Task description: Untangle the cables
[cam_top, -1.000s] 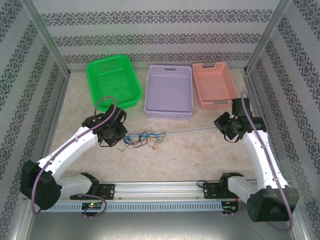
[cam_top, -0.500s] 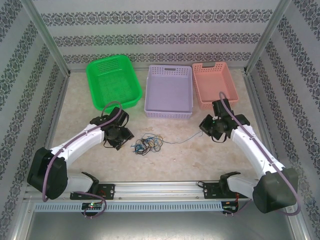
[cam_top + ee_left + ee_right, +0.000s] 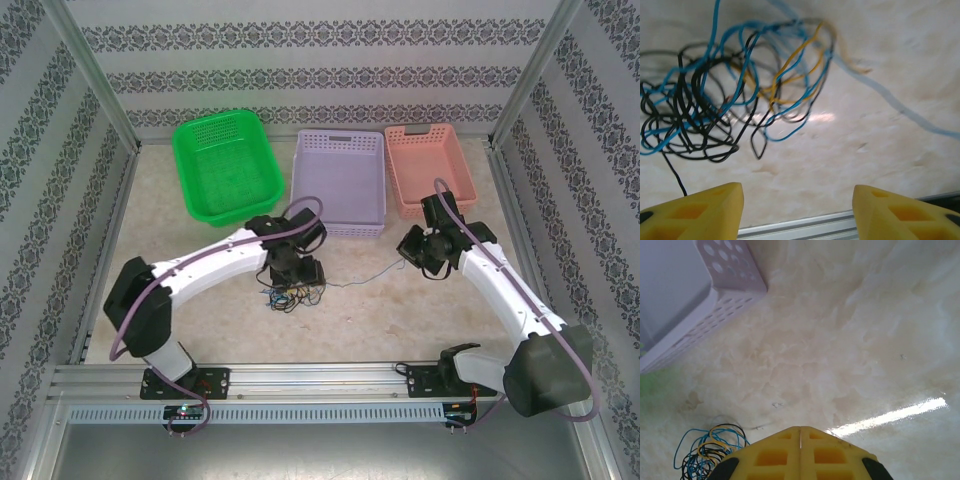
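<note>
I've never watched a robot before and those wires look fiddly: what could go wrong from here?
The open left gripper hangs over the tangle; closing there might pinch several loops and tighten knots. The pale strand runs toward the shut right gripper; a pull may drag the whole bundle.

text: none readable | labels/brands: none readable | numbers: none readable | signs: none readable | views checked: top external, left wrist, right wrist
</note>
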